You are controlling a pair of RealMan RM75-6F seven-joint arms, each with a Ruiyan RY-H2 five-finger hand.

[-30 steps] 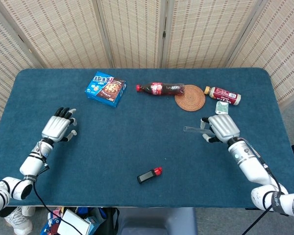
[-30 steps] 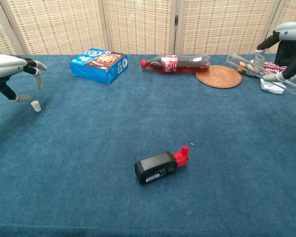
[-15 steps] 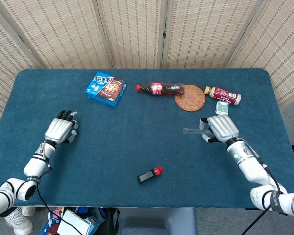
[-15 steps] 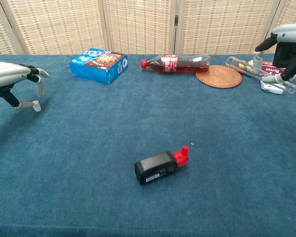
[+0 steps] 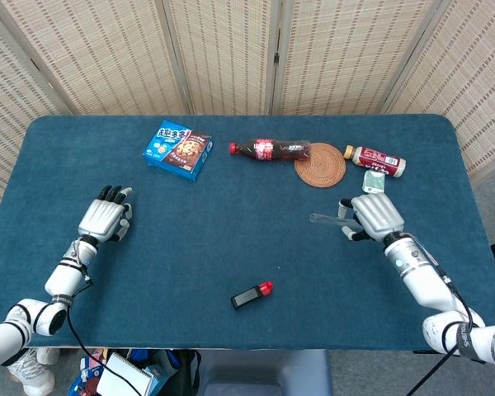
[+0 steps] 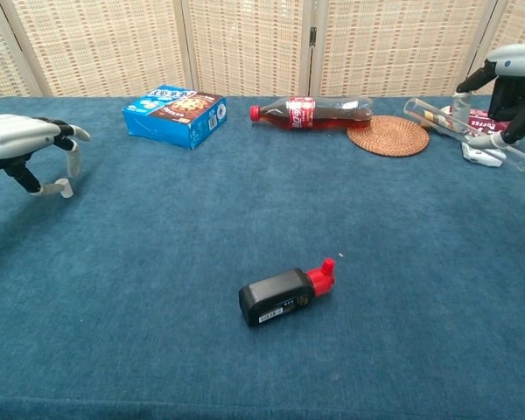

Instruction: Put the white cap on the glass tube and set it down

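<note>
The small white cap stands on the blue table at the left; in the head view my hand hides it. My left hand is low over the cap, and its thumb and one finger touch the cap from both sides. My right hand grips the clear glass tube at the right. The tube lies nearly level, a little above the table, with its open end pointing toward the table's middle.
A blue cookie box, a cola bottle lying on its side, a woven coaster and a small drink bottle line the far side. A white packet lies beside my right hand. A black device with a red tip lies near the front.
My left hand has come down from above the cap and its thumb and finger have closed in on it. The right hand has barely shifted with the tube.
</note>
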